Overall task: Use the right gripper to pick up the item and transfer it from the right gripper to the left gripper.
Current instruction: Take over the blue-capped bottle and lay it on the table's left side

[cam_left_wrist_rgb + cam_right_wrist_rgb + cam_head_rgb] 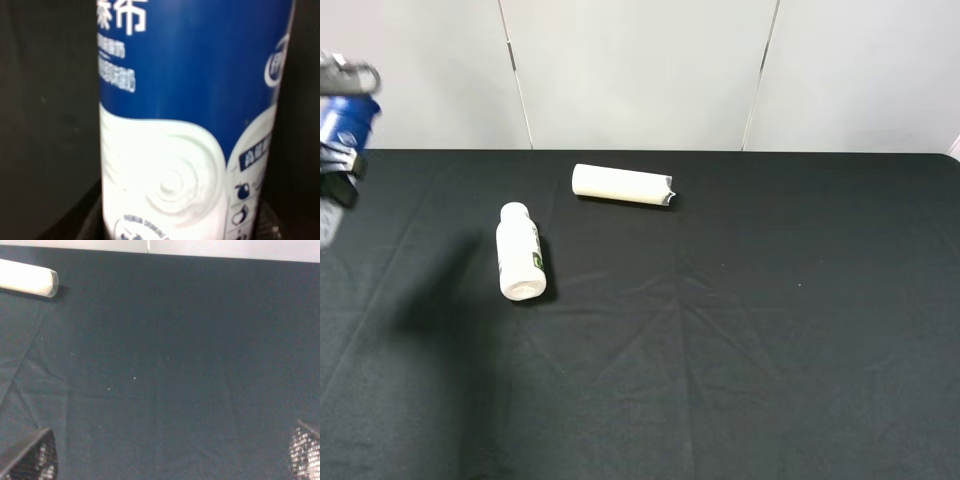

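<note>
Item [348, 115] is at the far left edge of the high view, raised off the cloth [770, 330] and held in the left gripper [340, 145]. Its blue part shows there, with grey metal of the gripper above it and black parts below, and its white lower end beneath them. That edge is blurred, so the contact is hard to read from this view.

In the left wrist view the item [190, 120] fills nearly the whole frame, right in front of the camera. Its label is deep blue with white lettering over a white swirl, and small printed icons run down one side. Dark gripper parts flank its near end on both sides, and the left gripper is closed tight on it.

Right gripper [167, 457] shows only in its own camera. Its two mesh-patterned fingers [30, 460] stand wide apart, with nothing but bare cloth between them. A tube [27, 282] lies on the cloth well ahead of it.

In the high view the tube [622, 186] lies on its side near the back of the cloth. A white bottle [518, 252] lies on its side in front of it and to the left, its cap pointing toward the back. Both rest on the cloth, well apart from the item and the left gripper. A soft shadow [440, 300] falls on the cloth left of the white bottle.
</note>
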`<state>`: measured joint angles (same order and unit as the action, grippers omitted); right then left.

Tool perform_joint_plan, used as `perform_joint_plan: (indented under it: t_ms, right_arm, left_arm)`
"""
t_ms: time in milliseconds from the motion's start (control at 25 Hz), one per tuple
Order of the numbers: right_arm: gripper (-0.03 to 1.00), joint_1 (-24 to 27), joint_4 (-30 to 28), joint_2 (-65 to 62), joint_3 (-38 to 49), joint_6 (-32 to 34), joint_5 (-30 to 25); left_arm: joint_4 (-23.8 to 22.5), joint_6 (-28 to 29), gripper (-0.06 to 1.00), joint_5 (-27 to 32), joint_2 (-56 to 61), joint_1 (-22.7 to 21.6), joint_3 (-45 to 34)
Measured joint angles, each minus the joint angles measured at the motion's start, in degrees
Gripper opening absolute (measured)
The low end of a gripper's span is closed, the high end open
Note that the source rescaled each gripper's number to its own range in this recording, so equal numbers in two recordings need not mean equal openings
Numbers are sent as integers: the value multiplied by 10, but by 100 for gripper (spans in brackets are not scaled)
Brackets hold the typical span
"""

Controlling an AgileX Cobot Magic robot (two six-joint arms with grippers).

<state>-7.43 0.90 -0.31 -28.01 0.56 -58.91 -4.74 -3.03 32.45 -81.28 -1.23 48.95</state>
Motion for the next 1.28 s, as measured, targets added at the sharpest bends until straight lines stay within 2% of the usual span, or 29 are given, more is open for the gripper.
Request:
perform_joint_plan:
  t_ms: [280,680,1200,1280]
  right_arm:
    - [100,0,0,0,0,0,0]
    - [100,0,0,0,0,0,0]
    - [100,0,0,0,0,0,0]
    - [100,0,0,0,0,0,0]
  left_arm:
    - [58,-17,4,-20,-106,0,-1]
    - [64,-24,4,-35,-189,0,-1]
    - [64,-24,4,-33,-193,0,-1]
    - [76,-24,4,-28,-193,0,-1]
